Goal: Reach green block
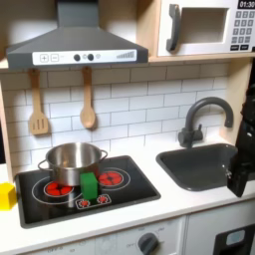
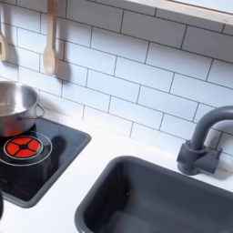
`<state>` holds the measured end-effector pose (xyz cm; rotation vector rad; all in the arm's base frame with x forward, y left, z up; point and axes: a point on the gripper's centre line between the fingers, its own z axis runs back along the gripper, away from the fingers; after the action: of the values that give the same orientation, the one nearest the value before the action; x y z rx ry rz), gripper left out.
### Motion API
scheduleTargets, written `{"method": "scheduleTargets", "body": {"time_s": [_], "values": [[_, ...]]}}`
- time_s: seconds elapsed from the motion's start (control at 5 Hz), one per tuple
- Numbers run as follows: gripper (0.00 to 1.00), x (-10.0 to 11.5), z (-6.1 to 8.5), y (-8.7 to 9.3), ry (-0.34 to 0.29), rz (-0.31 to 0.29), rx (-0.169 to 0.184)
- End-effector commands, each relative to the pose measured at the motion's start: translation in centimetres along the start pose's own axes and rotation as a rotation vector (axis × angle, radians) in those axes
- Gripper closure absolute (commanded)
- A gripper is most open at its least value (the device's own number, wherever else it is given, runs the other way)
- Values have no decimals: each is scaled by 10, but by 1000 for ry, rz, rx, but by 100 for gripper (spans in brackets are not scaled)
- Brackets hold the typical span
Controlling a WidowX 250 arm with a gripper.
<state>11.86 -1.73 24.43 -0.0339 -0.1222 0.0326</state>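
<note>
The green block (image 1: pixel 89 185) is small and bright green. It stands upright on the black stovetop (image 1: pixel 139 184), just in front of the steel pot (image 1: pixel 72 162), in the first exterior view. A dark arm with my gripper (image 1: pixel 241 171) hangs at the first exterior view's right edge, over the right end of the sink (image 1: pixel 199 165), far to the right of the block. Its fingers blend into a black shape, so I cannot tell whether they are open or shut. In the second exterior view the pot (image 2: pixel 13 106) sits at the left edge.
A yellow block (image 1: pixel 6 195) rests at the counter's left edge. The dark faucet (image 1: pixel 205 118) (image 2: pixel 204 142) rises behind the sink (image 2: pixel 155 196). A wooden spatula (image 1: pixel 38 106) and spoon (image 1: pixel 88 100) hang on the tiled wall. A red burner (image 2: pixel 22 146) lies beside the pot.
</note>
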Motion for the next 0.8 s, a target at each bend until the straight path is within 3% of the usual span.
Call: {"method": "scheduleTargets", "body": {"time_s": [0.0, 0.6], "values": [[0, 0, 0, 0, 2, 0, 0], [0, 35, 2, 23, -6, -31, 7]]}}
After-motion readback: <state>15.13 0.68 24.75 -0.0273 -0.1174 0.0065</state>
